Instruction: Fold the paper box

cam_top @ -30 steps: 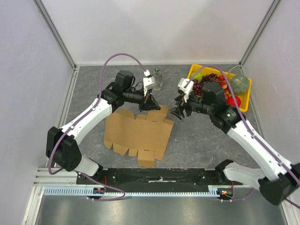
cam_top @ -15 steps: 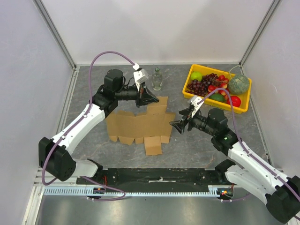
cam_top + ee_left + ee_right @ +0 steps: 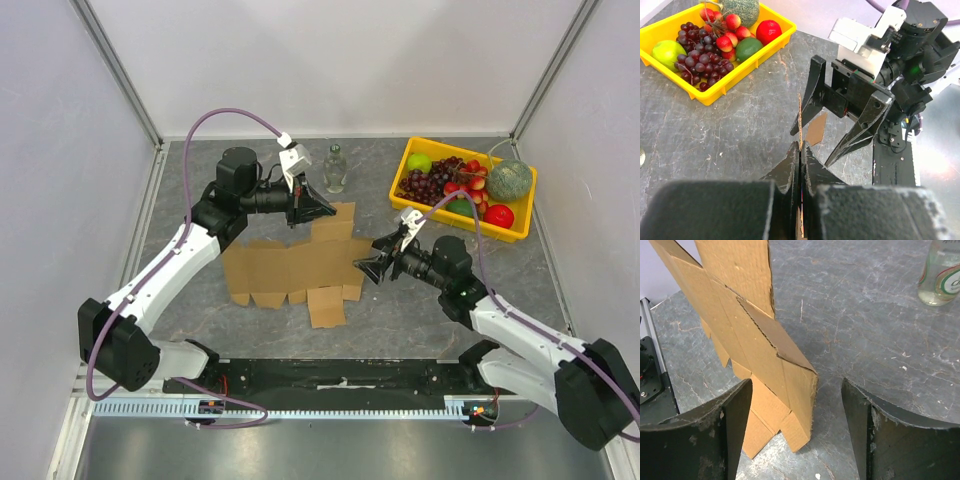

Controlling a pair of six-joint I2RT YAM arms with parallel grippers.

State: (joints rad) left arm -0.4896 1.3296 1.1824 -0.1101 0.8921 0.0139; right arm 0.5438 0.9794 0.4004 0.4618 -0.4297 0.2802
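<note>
The left gripper is pinched shut on the far edge of the paper box, a flat brown cardboard sheet, seen edge-on from that wrist. The right gripper stands wide, its fingers on either side of the sheet's 3 o'clock end without touching it. From above, the sheet sits in the middle of the gray table, its long axis running 9 to 3 o'clock. It appears tilted up toward the pinched edge, though the overhead view leaves that unclear. A clear bottle stands at 12 o'clock, just beyond the left gripper. A yellow tray of fruit lies at 2 o'clock, well apart.
</note>
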